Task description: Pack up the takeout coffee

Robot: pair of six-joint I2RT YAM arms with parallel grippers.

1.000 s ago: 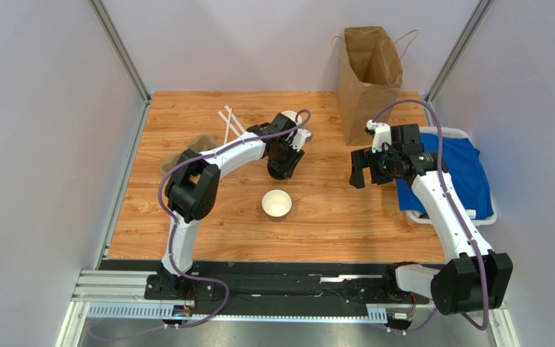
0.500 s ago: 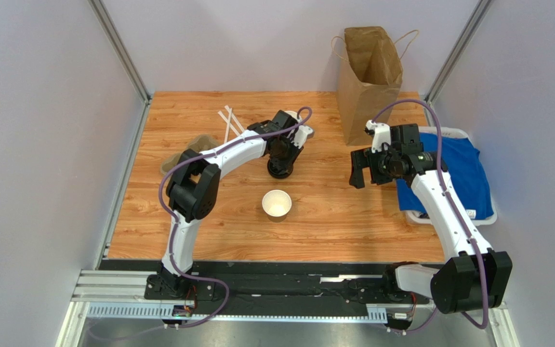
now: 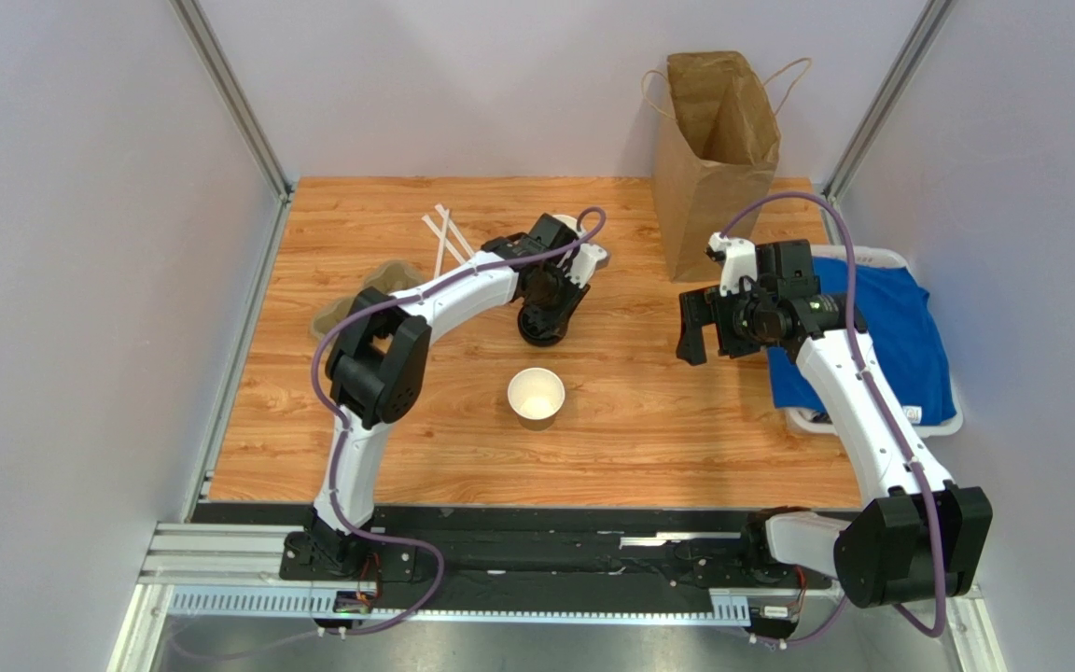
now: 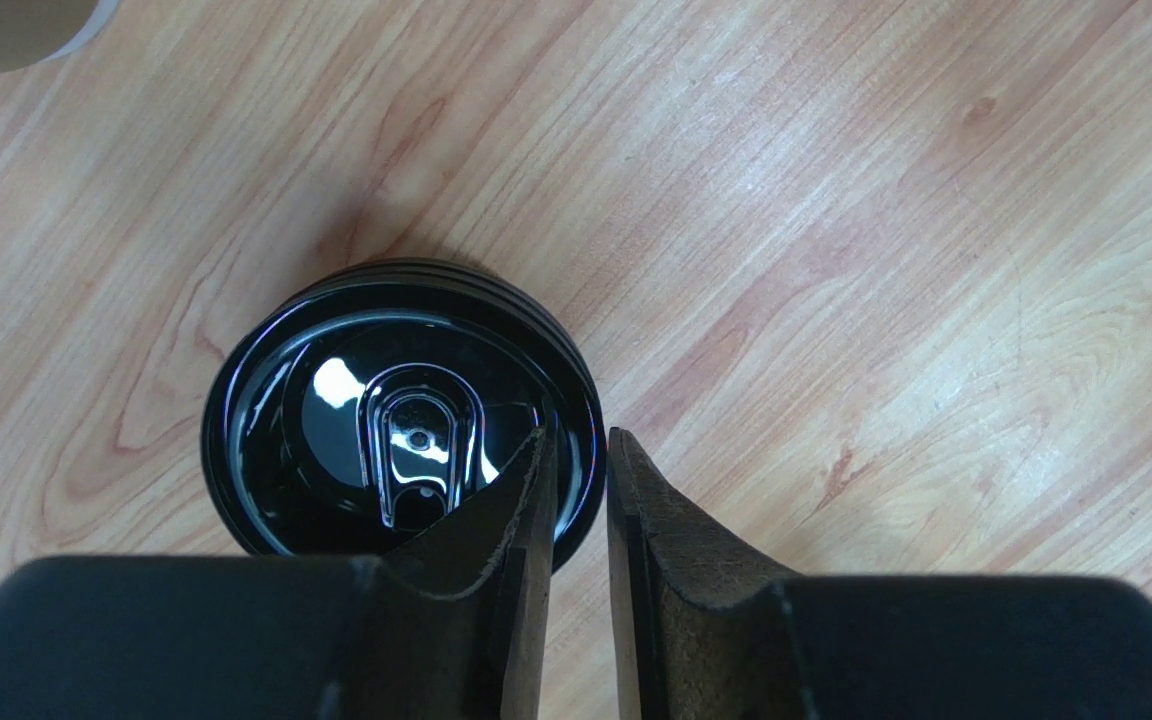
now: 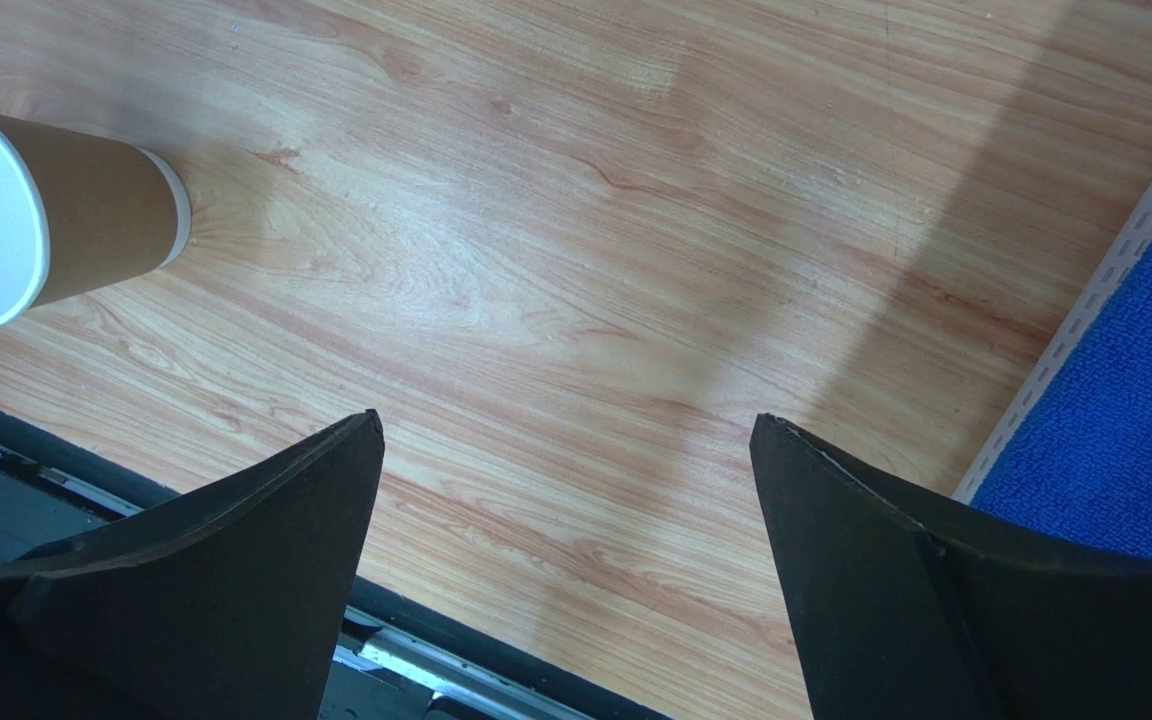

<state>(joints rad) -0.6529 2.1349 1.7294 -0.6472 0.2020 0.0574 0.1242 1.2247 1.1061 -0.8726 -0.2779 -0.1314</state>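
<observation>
A low stack of black lids lies near the tabletop's [image 3: 641, 420] middle, a little toward the far edge. Left gripper [image 4: 579, 438] sits right above it, jaws narrow: one finger over the lids, the other just outside the rim. Cannot tell if it is pinching. Right gripper [image 5: 566, 423] hangs spread wide, holding nothing, toward the right edge. Lidless cup [image 3: 536, 395] stands nearer the near edge. Paper bag [image 3: 714, 140] is upright at the far edge.

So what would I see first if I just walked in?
The tall brown bag standing open at the far edge. Then the stack of shiny black lids, mid-table, right under the left jaws. An open cup stands nearer the front.
</observation>
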